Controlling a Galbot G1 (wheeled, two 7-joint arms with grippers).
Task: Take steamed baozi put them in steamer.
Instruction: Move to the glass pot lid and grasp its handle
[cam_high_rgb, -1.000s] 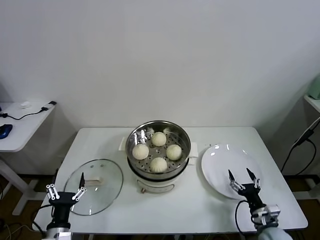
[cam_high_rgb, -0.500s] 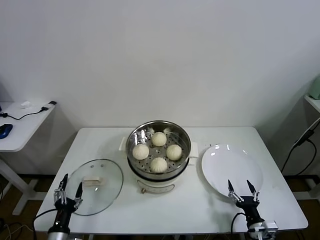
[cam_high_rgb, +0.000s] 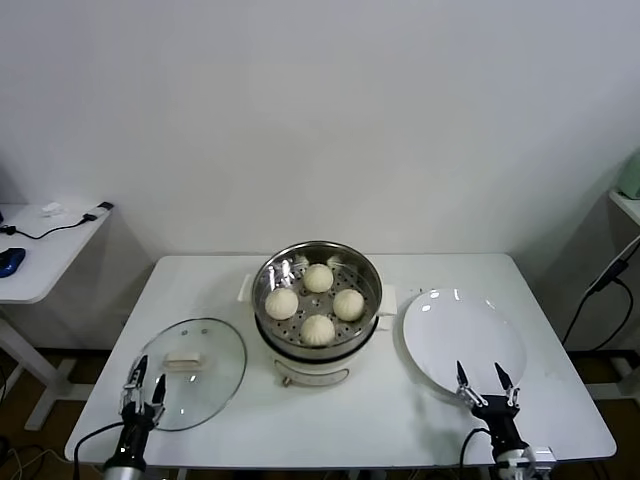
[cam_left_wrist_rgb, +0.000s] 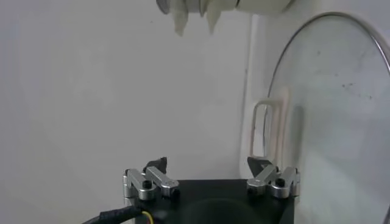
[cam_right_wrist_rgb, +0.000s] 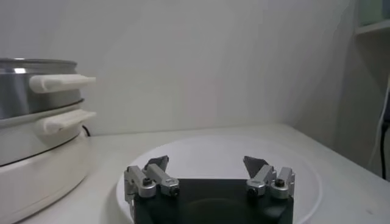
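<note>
Sitting inside the steamer (cam_high_rgb: 317, 297), all four baozi (cam_high_rgb: 318, 328) lie far-centre of both open, empty grippers, left (cam_high_rgb: 144, 389) and right (cam_high_rgb: 484, 384), about equally near.

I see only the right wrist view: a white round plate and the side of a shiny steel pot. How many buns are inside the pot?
Observer: Four cream-white round buns lie on the perforated tray of the shiny stainless-steel steamer.
Operator: Is any bun left on the plate?
Observer: No. The flat white round plate is bare; the right gripper is at its near edge, open and holding nothing.
Operator: Where is the left gripper?
Observer: The left gripper is low at the near edge of the white table, open, beside the round glass lid, which lies flat to the left of the steamer.
</note>
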